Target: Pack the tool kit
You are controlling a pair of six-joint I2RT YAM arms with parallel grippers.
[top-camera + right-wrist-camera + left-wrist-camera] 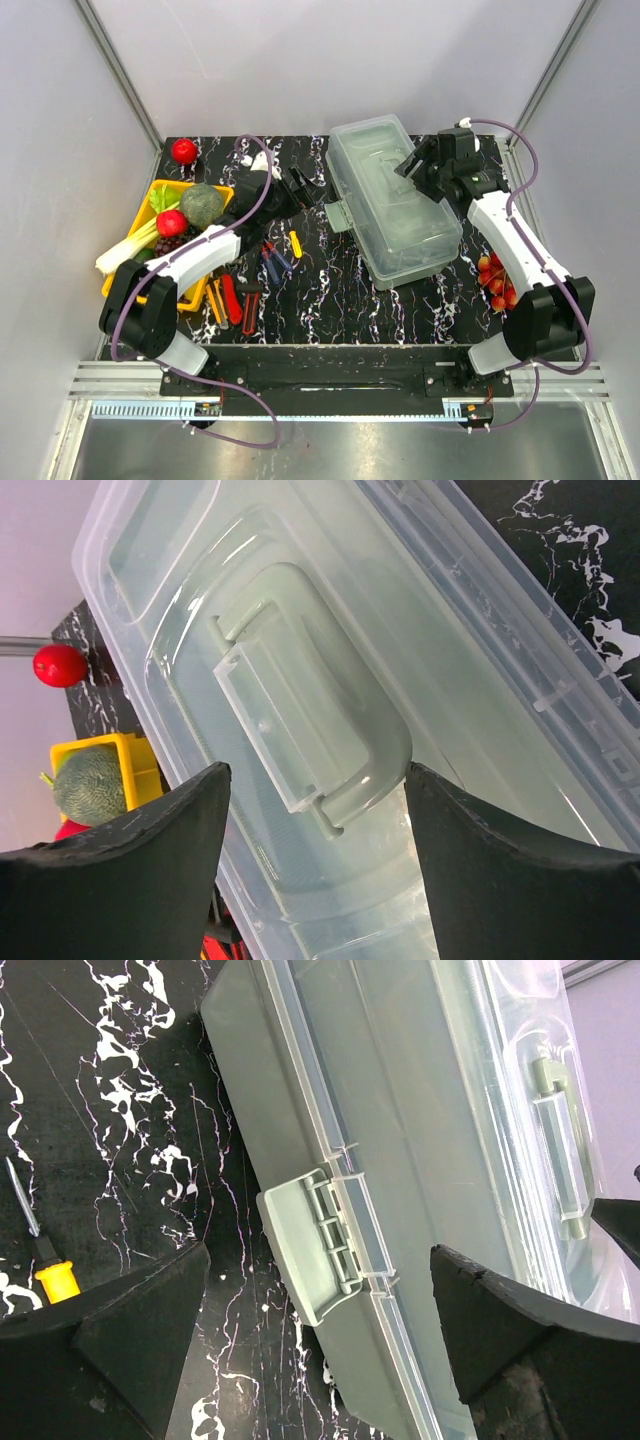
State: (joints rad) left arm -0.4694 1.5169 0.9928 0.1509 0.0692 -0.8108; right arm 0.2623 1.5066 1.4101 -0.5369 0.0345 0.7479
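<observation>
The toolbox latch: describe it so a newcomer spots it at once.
Find the large pale grey-green toolbox on the black marbled table. On its long side facing the scattered hand tools, a small flap, the latch, sticks outward. It is the only ribbed tab on that smooth wall.

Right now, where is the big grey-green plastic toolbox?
Top view: the large pale grey-green plastic toolbox lies right of centre, between a yellow-handled screwdriver at left and small red fruits at right.

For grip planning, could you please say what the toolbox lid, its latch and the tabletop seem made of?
The toolbox lid looks like clear glossy plastic: see-through, reflective. Its latch: matte grey-green plastic, moulded ribs. The tabletop: black, white-veined marble look; stone or print, unclear.
</observation>
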